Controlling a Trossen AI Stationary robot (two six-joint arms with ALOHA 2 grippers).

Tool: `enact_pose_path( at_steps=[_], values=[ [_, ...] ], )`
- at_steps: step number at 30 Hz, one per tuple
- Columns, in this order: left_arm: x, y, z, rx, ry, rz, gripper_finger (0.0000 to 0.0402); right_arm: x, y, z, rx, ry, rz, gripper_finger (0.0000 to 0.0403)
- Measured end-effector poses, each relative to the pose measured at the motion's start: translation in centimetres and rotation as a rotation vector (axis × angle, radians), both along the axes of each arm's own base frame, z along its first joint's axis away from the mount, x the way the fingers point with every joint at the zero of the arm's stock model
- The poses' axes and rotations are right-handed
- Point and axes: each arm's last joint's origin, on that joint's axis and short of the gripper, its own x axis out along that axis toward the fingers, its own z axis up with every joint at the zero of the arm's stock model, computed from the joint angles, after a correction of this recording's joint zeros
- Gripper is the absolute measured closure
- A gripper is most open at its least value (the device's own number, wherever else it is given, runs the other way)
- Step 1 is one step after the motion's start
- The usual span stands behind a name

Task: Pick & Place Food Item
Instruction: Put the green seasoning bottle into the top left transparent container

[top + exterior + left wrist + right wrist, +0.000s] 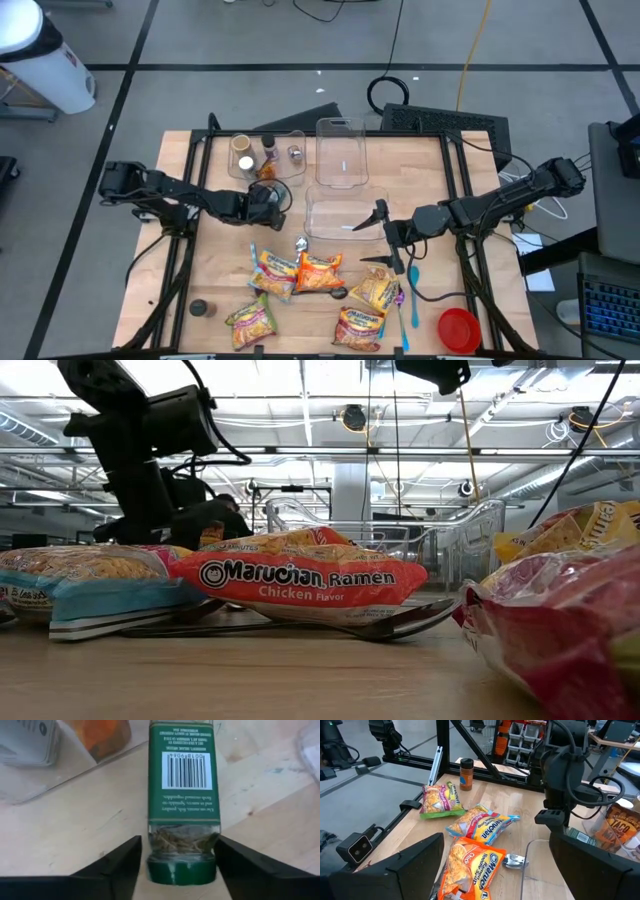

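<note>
the left hand [175, 865] sits low over the tabletop [75, 820], its fingers [117, 860] apart on either side of a green-capped herb jar [182, 795] lying on its side near the clear bins, not yet pinching it. to do this well i'd squeeze squarely on the neck just above the cap, since the round glass could roll or slip. the right hand [385, 240] waits with fingers wide apart beside the clear container [340, 210]. from overhead the jar is mostly hidden under the left hand, and whether the fingers touch glass yet is hard to say
</note>
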Motion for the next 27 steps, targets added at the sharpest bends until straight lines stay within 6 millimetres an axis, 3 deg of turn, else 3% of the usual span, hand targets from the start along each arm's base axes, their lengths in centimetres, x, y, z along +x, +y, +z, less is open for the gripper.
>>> enact_pose_path(
  at_steps=[4,12,21,27],
  values=[
    [0.0,0.0,0.0,-0.008,0.005,-0.02,0.0207,0.0,0.0,0.0,0.004,-0.001,-0.001,0.0046],
    [-0.4,-1.3,1.8,-0.139,-0.04,-0.169,0.0208,0.0,0.0,0.1,0.079,0.008,-0.021,0.0046],
    [0.2,-4.9,8.9,-0.206,-0.154,-0.447,0.0208,0.4,0.1,0.2,0.086,-0.026,-0.027,0.0046],
    [0.3,-7.4,14.1,-0.188,-0.07,-0.574,0.0208,2.3,0.5,0.0,0.041,-0.159,-0.011,0.0046]
  ],
)
